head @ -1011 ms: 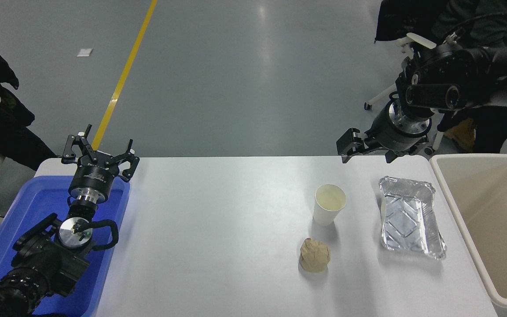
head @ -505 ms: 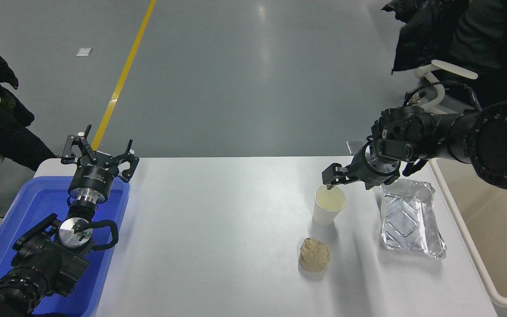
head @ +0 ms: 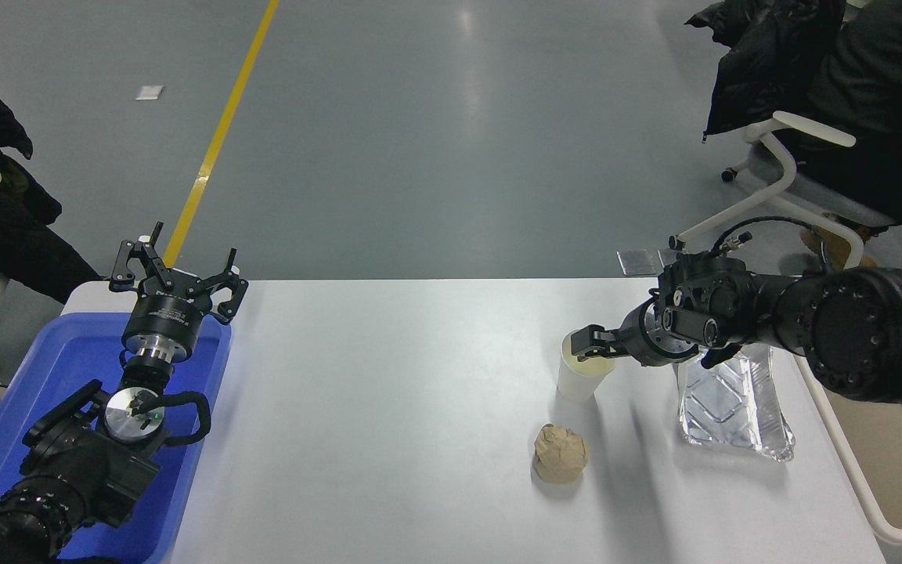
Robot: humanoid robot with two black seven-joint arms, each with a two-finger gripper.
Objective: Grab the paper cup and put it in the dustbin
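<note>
Black right end effector (head: 593, 341) has dropped from high above the counter down to the small white paper cup (head: 581, 375). Its fingers sit at the cup's rim; I cannot tell if they grip. The cup stands just behind the brown paper ball (head: 560, 453), to the left of the foil tray. Next comes the lift. The white counter (head: 388, 407) has grey floor (head: 420, 133) behind it.

1. The right arm (head: 811, 329) sits lower in the frame than a second ago, when it was at the upper right; it now stretches leftward across the right middle.
2. The right gripper (head: 588, 345), earlier above the table's far edge, is now at the rim of the paper cup (head: 580, 374), its tip over the cup's mouth.
3. The arm now covers the upper part of the foil tray (head: 733, 415) and much of the dustbin (head: 850, 439).
</note>
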